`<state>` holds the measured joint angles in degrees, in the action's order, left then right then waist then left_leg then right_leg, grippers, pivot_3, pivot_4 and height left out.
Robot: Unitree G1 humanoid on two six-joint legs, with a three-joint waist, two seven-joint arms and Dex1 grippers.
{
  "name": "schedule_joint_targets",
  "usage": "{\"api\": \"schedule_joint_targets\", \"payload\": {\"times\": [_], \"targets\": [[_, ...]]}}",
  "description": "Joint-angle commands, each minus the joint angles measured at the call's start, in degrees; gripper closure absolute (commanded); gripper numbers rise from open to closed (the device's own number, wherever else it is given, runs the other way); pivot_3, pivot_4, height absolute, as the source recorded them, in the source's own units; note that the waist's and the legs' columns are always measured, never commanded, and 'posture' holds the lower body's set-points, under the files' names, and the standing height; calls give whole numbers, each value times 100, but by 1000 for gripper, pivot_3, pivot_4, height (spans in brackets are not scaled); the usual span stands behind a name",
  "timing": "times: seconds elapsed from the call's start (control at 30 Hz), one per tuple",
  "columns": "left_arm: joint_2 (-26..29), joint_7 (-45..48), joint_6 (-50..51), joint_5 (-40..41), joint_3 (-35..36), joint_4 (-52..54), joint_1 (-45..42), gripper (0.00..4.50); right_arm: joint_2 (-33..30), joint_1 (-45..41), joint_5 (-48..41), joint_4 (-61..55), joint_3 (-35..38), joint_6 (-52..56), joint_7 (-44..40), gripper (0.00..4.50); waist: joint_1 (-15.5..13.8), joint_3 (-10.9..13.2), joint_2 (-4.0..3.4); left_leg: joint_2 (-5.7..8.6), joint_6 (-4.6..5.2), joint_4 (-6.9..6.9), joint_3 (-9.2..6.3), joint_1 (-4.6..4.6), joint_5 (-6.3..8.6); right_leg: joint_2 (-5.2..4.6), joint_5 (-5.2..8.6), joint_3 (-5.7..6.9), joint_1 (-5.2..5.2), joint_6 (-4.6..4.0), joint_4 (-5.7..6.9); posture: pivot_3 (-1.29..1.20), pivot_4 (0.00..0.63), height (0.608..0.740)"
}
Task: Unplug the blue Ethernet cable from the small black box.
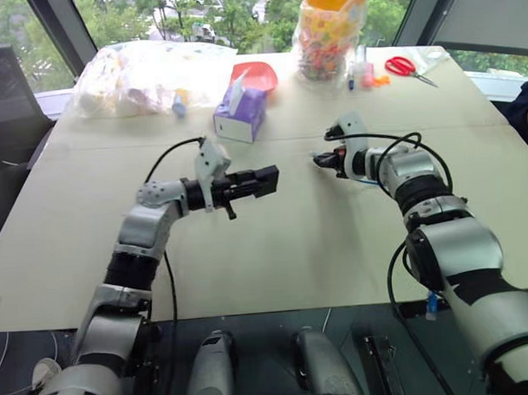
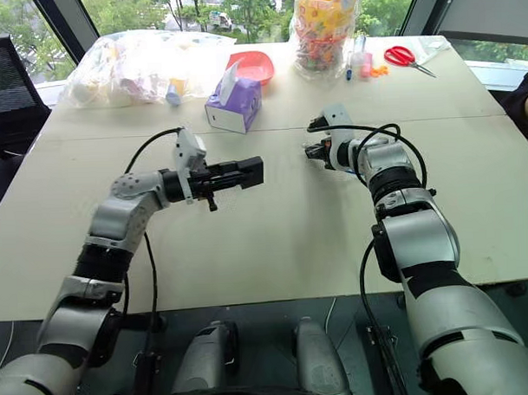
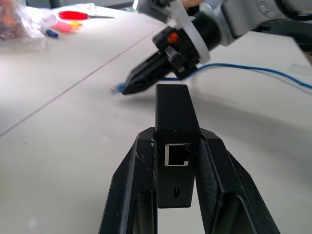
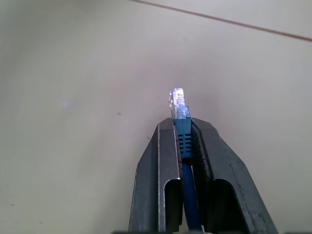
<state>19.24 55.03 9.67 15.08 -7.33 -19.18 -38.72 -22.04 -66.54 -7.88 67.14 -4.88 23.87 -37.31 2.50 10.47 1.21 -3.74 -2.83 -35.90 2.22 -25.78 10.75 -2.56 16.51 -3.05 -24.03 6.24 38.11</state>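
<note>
The left end effector (image 3: 176, 195) grips the small black box (image 3: 175, 141), port empty. The right end effector (image 4: 183, 129) pinches the blue Ethernet cable (image 4: 183, 141) plug, seemingly just above the bench (image 1: 292, 248).

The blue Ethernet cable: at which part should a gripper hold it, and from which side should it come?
Hold the blue Ethernet cable by the ribbed boot just behind the clear plug, fingers closing on its two flat sides, coming from behind along the cord. The right gripper grips it this way now: the plug tip stays free, and the boot is stiffer than the thin cord.
</note>
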Motion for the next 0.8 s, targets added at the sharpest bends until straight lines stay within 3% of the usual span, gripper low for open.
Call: {"api": "schedule_joint_targets", "payload": {"times": [0.03, 0.23, 0.37, 0.57, 0.77, 0.8], "targets": [[-213, -267, -674, -326, -20, -454, -240, 4040, 113, -25, 83, -125, 155, -110, -4, 3298, 6, -1, -1, 0, 0, -2, 0, 1, 0, 1, 0, 0, 0, 0, 2, 0, 150, 735], [-357, -490, -1242, -623, -4, -1277, -375, 4040, 7, 36, 109, -446, 295, 161, -101, 196, -8, -1, -2, 0, 0, -7, -1, 2, 0, 1, -2, 0, 3, 2, 6, 0, 150, 735], [-495, -753, -1611, -792, 7, -1777, -390, 4040, -292, 477, -95, -1797, 503, 651, -169, 85, -80, -1, -2, 2, 0, -9, -2, -6, 0, -1, -2, 1, 3, 3, 2, 0, 150, 735], [-536, -1034, -1965, -975, 43, -2304, -277, 4040, -680, 2007, -879, -5277, 1066, 2747, 6, 85, -179, -4, -4, 2, 1, -11, -8, -6, 1, 1, -3, 3, 4, 4, 3, 0, 150, 735], [-431, -822, -1698, -777, 155, -2328, -32, 4040, -788, 3140, -1602, -7774, 1347, 4205, 203, 85, -111, -7, -8, -1, 0, -11, -9, 40, 1, 3, -2, 1, 39, 1, 2, 0, 150, 735], [-416, -811, -1621, -731, 202, -2290, -8, 3540, -788, 3229, -1687, -8011, 1392, 4357, 257, 30, -99, -7, -8, -3, 0, -11, -9, 44, 2, 5, -1, 1, 42, 0, 2, 0, 150, 735]]}}
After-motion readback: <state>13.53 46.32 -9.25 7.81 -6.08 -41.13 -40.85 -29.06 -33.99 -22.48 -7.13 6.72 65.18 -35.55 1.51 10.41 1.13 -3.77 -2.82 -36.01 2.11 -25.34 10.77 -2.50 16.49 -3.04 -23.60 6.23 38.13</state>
